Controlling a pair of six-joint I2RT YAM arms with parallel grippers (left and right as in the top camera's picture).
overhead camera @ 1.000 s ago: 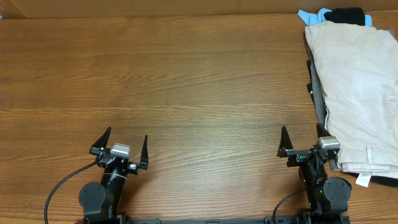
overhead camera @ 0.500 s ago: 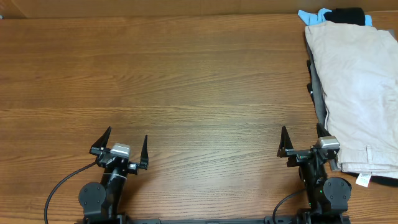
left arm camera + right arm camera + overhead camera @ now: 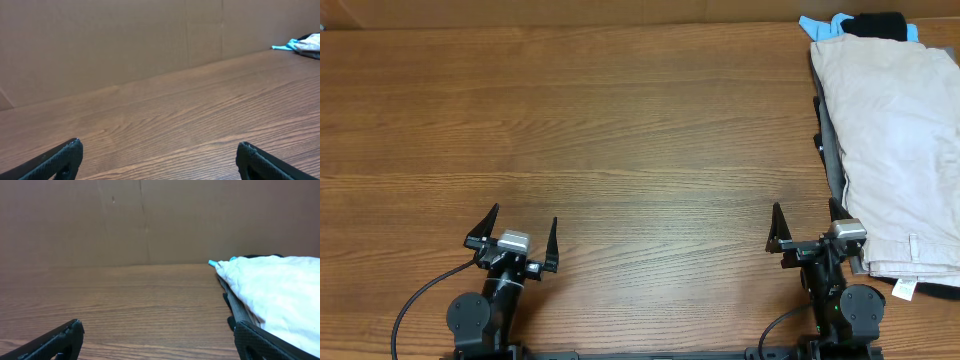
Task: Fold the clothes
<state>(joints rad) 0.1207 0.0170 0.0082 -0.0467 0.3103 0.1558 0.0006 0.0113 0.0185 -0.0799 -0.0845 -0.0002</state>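
Observation:
The beige garment (image 3: 898,150) lies on top of a stack at the table's right edge, wrinkled, with its waistband and a small white label tag (image 3: 902,289) at the near end. It also shows in the right wrist view (image 3: 280,292) as a pale mound to the right. My right gripper (image 3: 805,226) is open and empty at the near right, its right finger close beside the stack's near left corner. My left gripper (image 3: 523,230) is open and empty at the near left, far from the garment. Both wrist views show bare wood between the fingers (image 3: 157,155) (image 3: 157,335).
A grey garment (image 3: 832,150) lies under the beige one, its edge showing on the left. Light-blue (image 3: 817,26) and black (image 3: 880,25) pieces sit at the stack's far end. A brown cardboard wall (image 3: 150,220) stands behind the wooden table (image 3: 620,130).

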